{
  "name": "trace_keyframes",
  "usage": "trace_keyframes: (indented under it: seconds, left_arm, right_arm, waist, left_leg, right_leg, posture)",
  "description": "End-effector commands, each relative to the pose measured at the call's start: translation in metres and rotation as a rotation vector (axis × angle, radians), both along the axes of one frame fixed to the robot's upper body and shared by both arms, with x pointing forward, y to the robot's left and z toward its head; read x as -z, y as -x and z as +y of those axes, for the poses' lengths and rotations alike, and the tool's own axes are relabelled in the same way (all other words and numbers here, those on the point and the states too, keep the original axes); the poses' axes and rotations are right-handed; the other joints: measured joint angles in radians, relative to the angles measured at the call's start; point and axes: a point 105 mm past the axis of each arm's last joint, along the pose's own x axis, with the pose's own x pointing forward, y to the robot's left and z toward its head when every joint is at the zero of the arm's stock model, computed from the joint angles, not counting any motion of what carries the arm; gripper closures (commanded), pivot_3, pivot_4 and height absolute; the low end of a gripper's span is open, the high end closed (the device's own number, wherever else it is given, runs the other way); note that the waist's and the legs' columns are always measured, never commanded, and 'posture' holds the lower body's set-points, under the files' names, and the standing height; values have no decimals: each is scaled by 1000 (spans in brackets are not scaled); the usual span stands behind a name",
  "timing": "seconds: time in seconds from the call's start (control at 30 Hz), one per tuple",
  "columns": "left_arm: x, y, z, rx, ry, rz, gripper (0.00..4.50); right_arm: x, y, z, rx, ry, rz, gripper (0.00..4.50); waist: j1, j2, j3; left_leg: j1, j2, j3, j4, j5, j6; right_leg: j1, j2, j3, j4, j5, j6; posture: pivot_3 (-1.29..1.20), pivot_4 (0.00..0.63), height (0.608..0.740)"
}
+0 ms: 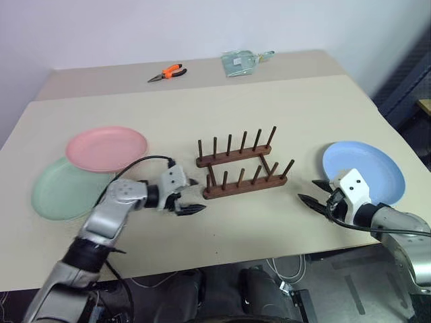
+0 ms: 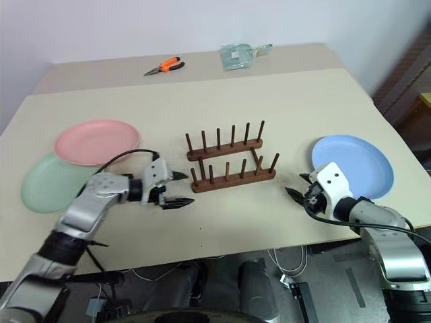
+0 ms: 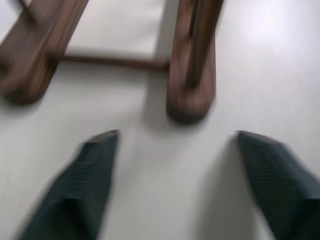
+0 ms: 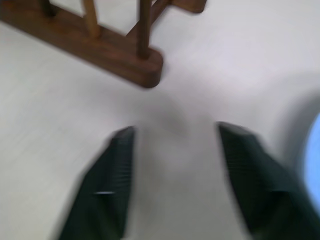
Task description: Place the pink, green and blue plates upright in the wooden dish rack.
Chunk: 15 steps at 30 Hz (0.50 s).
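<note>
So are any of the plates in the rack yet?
Not yet. The wooden dish rack holds no plates. The pink plate lies flat, overlapping the green plate, and the blue plate lies flat too. The left gripper and right gripper are open and hold nothing. All three plates remain.

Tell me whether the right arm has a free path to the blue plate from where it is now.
Probably yes. The right gripper hangs open over bare table beside the blue plate, which lies flat with nothing on it. The wooden dish rack stands on the gripper's other side, out of the way.
</note>
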Motion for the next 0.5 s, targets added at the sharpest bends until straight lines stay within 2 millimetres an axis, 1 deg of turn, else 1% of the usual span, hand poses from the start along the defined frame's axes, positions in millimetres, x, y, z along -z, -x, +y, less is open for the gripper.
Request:
trace_keyframes:
  seconds: [0.03, 0.07, 0.1, 0.27, 0.33, 0.37, 0.43, 0.5]
  left_arm:
    - [3, 24, -13, 23, 55, 99, 2854]
    - [3, 28, -21, 34, 65, 95, 3327]
    - [5, 28, -28, 34, 61, 81, 3755]
    - [11, 26, -50, 4, 78, 69, 3755]
    - [13, 11, -52, -91, 81, 28, 3755]
    - [12, -3, -51, -169, 91, -10, 3755]
    - [11, -24, -47, -309, 118, -32, 3755]
    - [12, -34, -46, -356, 116, -54, 3755]
  right_arm:
    - [-5, -1, 26, -94, -28, -29, 4034]
    - [-1, -2, 32, -107, -30, -24, 4490]
    - [2, -4, 36, -110, -26, -22, 4500]
    - [16, -21, 39, -62, 62, -38, 4500]
    - [17, -33, 41, -28, 72, -62, 4500]
    - [18, -40, 42, -6, 82, -80, 4500]
    - [18, -53, 44, 26, 94, -106, 4500]
    - [17, -61, 46, 43, 93, -122, 4500]
  waist:
    - [-1, 0, 0]
    - [1, 0, 0]
    - [2, 0, 0]
    - [27, -1, 0]
    - [26, -1, 0]
    - [26, -1, 0]
    - [25, -1, 0]
    - [24, -1, 0]
  left_leg:
    - [0, 0, 0, 1, 0, 0]
    - [0, 0, 0, 1, 0, 0]
    - [0, 0, 0, 1, 0, 0]
    - [0, -1, 0, 3, 0, 0]
    - [0, -1, 0, 3, 0, 0]
    - [0, -1, 0, 3, 0, 0]
    - [0, -1, 0, 4, 0, 0]
    - [1, -1, 0, 6, 1, -1]
  right_leg:
    - [1, 0, 0, 0, 0, 0]
    - [1, 0, 0, 0, 0, 0]
    - [1, -1, 0, -1, 0, 0]
    - [2, -1, 0, -1, 0, 0]
    - [3, -1, 0, -1, 0, 0]
    - [3, -1, 0, -1, 0, 0]
    - [4, -1, -1, -1, 1, -1]
    - [4, 0, -1, 0, 2, -2]
  posture:
    - [0, 150, 740]
    - [0, 150, 740]
    - [0, 150, 740]
    - [0, 150, 740]
    - [0, 150, 740]
    - [0, 150, 740]
    - [0, 150, 740]
    - [0, 150, 740]
